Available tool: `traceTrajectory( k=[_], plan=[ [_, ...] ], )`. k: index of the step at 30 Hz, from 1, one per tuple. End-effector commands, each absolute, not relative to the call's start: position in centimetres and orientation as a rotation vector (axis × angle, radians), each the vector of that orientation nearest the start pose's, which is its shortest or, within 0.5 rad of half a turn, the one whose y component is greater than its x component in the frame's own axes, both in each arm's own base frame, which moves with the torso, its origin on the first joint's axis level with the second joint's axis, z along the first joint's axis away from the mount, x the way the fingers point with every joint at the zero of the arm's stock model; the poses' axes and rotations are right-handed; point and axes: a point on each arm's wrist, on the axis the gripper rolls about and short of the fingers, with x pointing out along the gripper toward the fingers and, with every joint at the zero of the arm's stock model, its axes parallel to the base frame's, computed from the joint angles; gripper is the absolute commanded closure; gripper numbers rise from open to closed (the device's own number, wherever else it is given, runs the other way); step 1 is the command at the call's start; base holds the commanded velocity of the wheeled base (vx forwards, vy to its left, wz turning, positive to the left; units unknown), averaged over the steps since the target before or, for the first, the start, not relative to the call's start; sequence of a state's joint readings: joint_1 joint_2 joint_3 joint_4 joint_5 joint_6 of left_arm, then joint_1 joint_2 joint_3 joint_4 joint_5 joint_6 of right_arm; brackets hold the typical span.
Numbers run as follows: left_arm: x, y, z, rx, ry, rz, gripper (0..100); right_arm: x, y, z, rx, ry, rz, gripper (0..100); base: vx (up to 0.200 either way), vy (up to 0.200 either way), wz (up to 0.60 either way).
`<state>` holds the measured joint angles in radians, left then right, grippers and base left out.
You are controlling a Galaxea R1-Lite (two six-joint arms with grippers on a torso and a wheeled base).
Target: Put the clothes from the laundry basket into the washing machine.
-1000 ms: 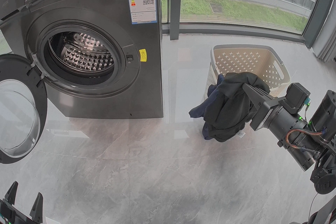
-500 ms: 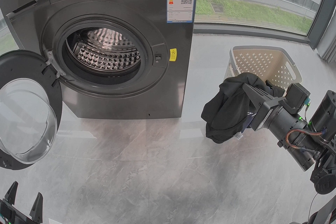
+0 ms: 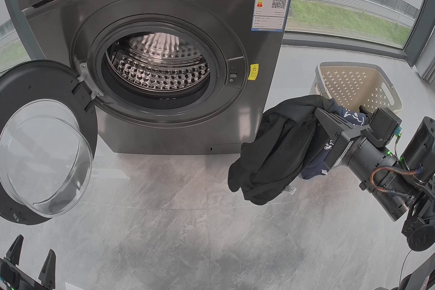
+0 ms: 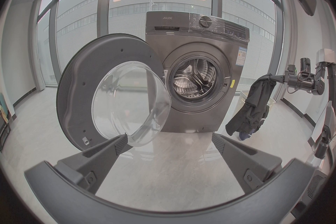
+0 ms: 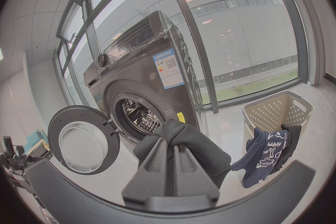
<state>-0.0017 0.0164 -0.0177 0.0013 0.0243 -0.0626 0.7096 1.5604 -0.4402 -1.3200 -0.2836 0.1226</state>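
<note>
Beside the washing machine [image 3: 258, 91], over bare floor: items and hazards

1. right gripper [image 3: 319, 114]: jaws pinched close on a fold of the black garment [image 3: 272, 150]; arm held out level, between laundry basket [image 3: 358, 65] and machine
2. black garment: hangs from the jaws in a long loose drape, clear of the floor, just right of the cabinet front, not yet at the opening
3. navy T-shirt [image 5: 264, 156]: hangs over the basket rim, apart from the black garment
4. laundry basket: on the floor behind the right arm, near the window
5. drum [image 3: 158, 62]: no clothes seen inside; door [image 3: 45, 155] swung wide to the left
6. left gripper [image 4: 168, 137]: fingers spread wide, nothing between them, low and well apart from the load

Hazards, as judged:
- navy T-shirt likely to drop on the floor if it slides off the rim
- low-hanging tail may catch the port rim or drape outside it, since 1 pinch point leaves most of the cloth uncontrolled
- release short of the drum would spill the load at the seal
</note>
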Motion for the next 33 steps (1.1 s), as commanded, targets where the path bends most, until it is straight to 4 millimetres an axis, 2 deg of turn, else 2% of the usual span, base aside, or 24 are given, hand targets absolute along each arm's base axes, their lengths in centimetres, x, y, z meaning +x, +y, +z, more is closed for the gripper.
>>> traceTrajectory(
  k=[1, 7, 28, 33],
  plan=[
    [-2.22, 0.06, 7.60, -0.063, 0.008, 0.023, 0, 18.63, 15.19, 19.56, 0.216, -0.150, 0.436, 100, 0.000, 0.000, 0.00],
    [-2.23, 0.06, 7.64, -0.063, 0.007, 0.023, 0, 18.63, 15.19, 19.56, 0.216, -0.150, 0.436, 100, 0.000, 0.000, 0.00],
    [-2.23, 0.06, 7.64, -0.063, 0.007, 0.023, 0, 18.67, 15.13, 19.56, 0.216, -0.151, 0.431, 100, 0.000, 0.200, 0.00],
    [-2.23, 0.06, 7.64, -0.063, 0.007, 0.023, 0, 18.69, 15.09, 19.52, 0.215, -0.150, 0.430, 100, 0.000, 0.000, 0.00]
  ],
)
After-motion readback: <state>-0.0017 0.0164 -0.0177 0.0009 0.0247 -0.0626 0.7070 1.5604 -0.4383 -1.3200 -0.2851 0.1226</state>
